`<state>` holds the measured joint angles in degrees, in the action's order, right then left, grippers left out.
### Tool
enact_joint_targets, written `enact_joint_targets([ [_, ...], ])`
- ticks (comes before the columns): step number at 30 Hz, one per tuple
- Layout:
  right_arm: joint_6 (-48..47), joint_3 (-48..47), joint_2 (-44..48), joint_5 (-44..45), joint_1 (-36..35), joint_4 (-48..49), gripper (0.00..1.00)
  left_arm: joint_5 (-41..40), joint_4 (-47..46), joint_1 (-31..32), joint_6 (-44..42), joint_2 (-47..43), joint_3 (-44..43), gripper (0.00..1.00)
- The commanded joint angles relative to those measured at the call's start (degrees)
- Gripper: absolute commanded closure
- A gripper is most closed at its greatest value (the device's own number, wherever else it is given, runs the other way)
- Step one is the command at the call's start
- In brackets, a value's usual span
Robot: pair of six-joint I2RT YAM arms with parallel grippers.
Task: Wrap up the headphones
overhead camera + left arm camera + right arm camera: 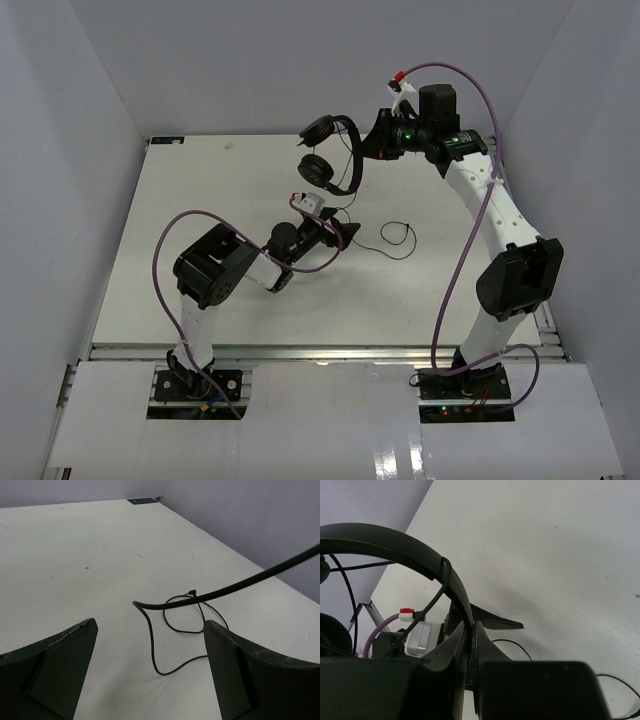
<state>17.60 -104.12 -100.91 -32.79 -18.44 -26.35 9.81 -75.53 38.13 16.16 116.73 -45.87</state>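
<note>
Right claw [470,632]: fingers pinched together on the thin curved headband [395,545] of the small black on-ear headphones [333,155], which hang lifted above the far part of the white surface [190,190], round earpads [318,130] to the left. Left claw [150,635]: fingers spread wide, holding nothing, low over the surface. The thin black cord [235,586] passes in front of it and ends in a loose loop [398,236] lying flat.
</note>
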Motion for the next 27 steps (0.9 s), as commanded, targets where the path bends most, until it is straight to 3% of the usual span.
enact_joint_targets([
  [1, 1.63, -0.21, 3.6, -2.08, 0.07, 3.92, 0.92, -2.33, -5.21, 1.17, 1.62, 2.29, -2.97, 0.03],
  [5, 1.89, -0.3, 3.98, -2.42, 0.05, 3.96, 0.92, -5.47, -5.97, 1.18, 2.84, 5.1, -4.03, 0.05],
  [14, 2.17, 0.67, 4.93, -2.98, -0.02, 4.46, 0.92, -6.12, -6.21, 1.25, 5.55, 9.3, -9.58, 0.29],
  [18, 2.35, 1.19, 5.11, -3.33, -0.02, 4.9, 0.92, -5.6, -6.21, 1.25, 6.77, 10.26, -10.82, 0.53],
  [19, 2.43, 1.2, 5.11, -3.33, 0.06, 4.9, 0.92, -5.59, -6.38, 1.25, 6.95, 10.53, -10.99, 0.53],
  [20, 2.44, 1.33, 5.3, -3.27, 0.07, 4.9, 0.92, -4.69, -6.58, 1.18, 7.34, 10.86, -11.19, 0.62],
  [23, 2.34, 1.75, 5.39, -3.15, 0.07, 4.9, 0.92, -3.2, -7.59, 1.25, 8.81, 11.21, -11.09, 0.75],
  [25, 2.15, 2.08, 5.63, -2.96, 0.08, 4.9, 0.92, -2.87, -8.48, 1.24, 10.19, 10.81, -9.95, 1.0],
  [27, 1.69, 2.16, 5.79, -2.4, 0.15, 4.9, 0.92, -2.87, -10.17, 1.16, 10.0, 9.74, -7.21, 1.0],
])
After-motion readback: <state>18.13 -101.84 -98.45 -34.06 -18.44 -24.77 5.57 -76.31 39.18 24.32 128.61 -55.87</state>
